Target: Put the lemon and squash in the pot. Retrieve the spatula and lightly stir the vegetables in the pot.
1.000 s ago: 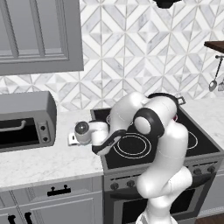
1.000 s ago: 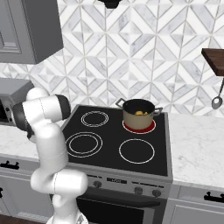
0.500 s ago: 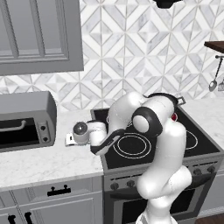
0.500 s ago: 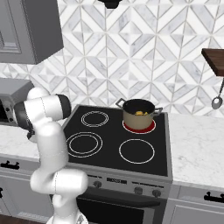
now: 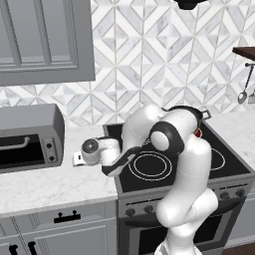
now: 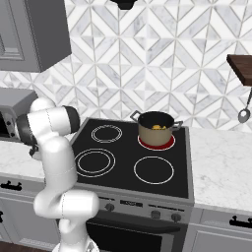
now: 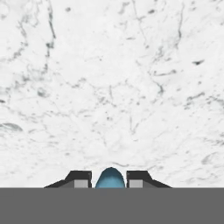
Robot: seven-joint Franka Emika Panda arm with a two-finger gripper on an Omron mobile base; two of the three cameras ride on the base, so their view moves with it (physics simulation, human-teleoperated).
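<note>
In the hand view my gripper (image 7: 109, 177) points down at the white marble counter (image 7: 113, 87), and its two dark fingertips are shut on the rounded light-blue end of the spatula (image 7: 109, 179). From the left base view the hand reaches low over the counter left of the stove, with the gripper (image 5: 78, 159) near the surface. On the back right burner stands the olive-brown pot (image 6: 156, 132). The yellow lemon (image 6: 156, 127) shows inside it, and the squash cannot be told apart beside it.
A grey toaster oven (image 5: 27, 137) stands on the counter left of the hand. The black cooktop (image 6: 123, 165) has three bare burner rings. A grey spoon (image 6: 244, 115) hangs under a wooden shelf (image 6: 241, 66) at the right wall.
The gripper has closed on the spatula's end. The arm has stayed nearly still over the counter, and the pot has not moved.
</note>
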